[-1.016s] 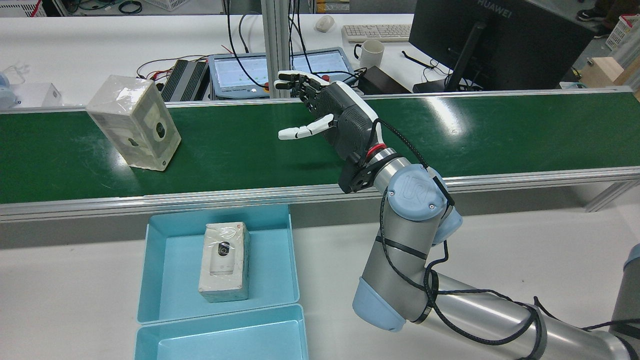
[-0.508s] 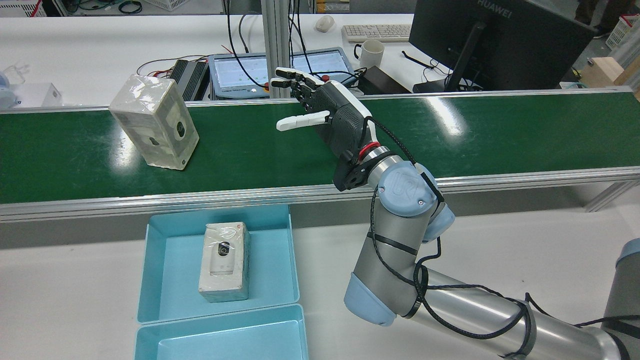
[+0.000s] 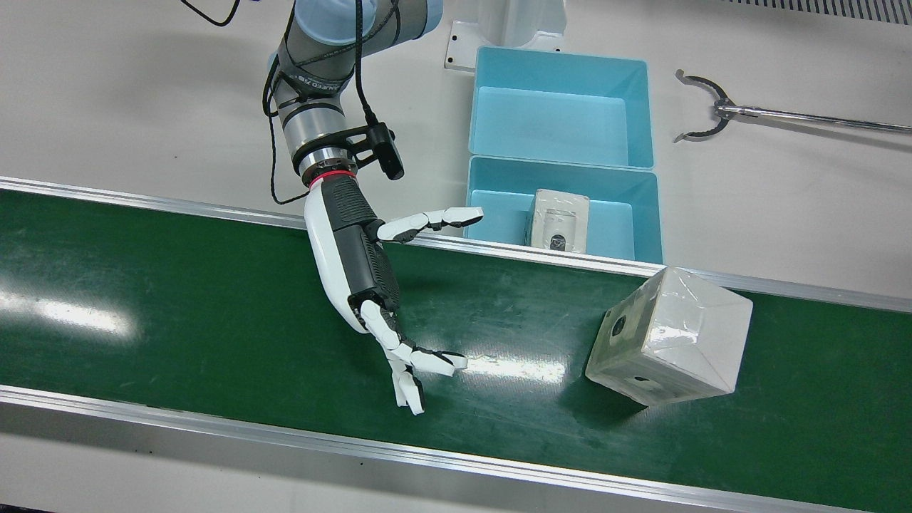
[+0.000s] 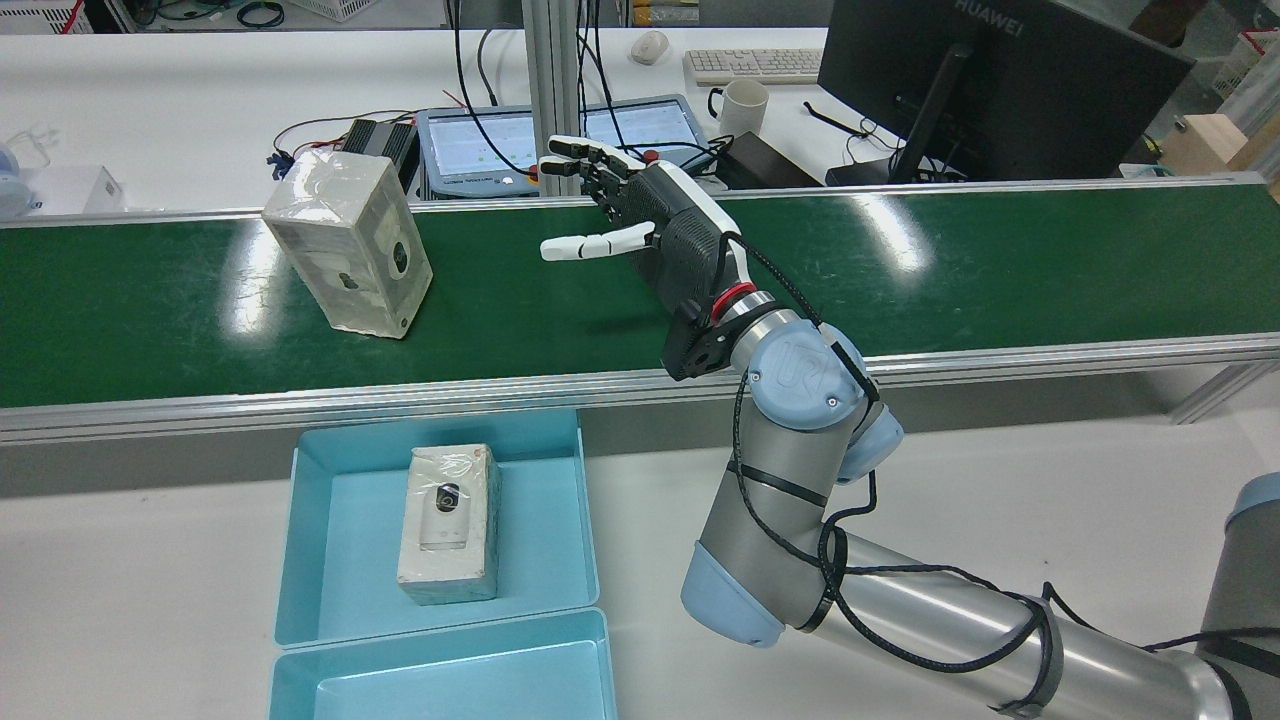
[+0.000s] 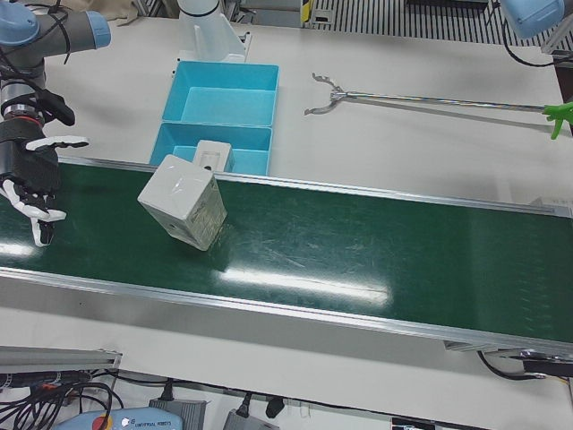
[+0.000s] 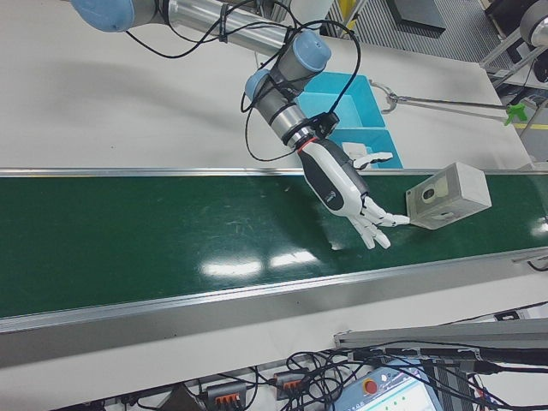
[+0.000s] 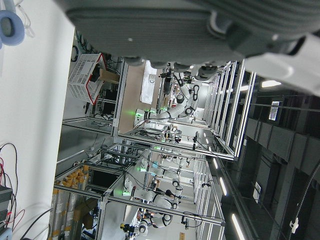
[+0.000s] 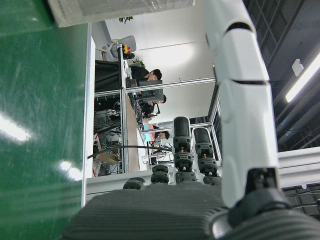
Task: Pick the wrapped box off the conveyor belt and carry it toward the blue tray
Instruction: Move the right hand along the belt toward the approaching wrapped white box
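**Right hand open over belt, waiting on incoming box**

Nearest the robot: two blue trays; the blue tray (image 4: 330,520) next to the belt holds one small wrapped package (image 4: 449,525) already, lying flat. The tray (image 4: 440,680) behind it looks empty.

Right hand (image 4: 655,225) hangs above the conveyor belt (image 4: 1000,270), palm facing the box, fingers spread wide with thumb apart, holding nothing. Left hand: its own camera shows only the underside of the hand, so can't tell its state; other views don't show it.

Wrapped box (image 4: 348,242) sits on the belt, standing flat, turned at an angle, well apart from the right hand, on its palm side. The front view shows the same box (image 3: 670,335) near the belt's tray-side rail.

Doing the step well, my guess: keep the hand wide and low and let the box come into the palm. Thumb on one broad face, fingers on the opposite. The film looks slick, so grip flat faces, not the corner. Lift clear of the rail before swinging to the tray.

Versus earlier frames: the box has travelled along the belt toward the hand, gap clearly smaller. The hand has shifted slightly toward the box, still open. Tray contents unchanged.
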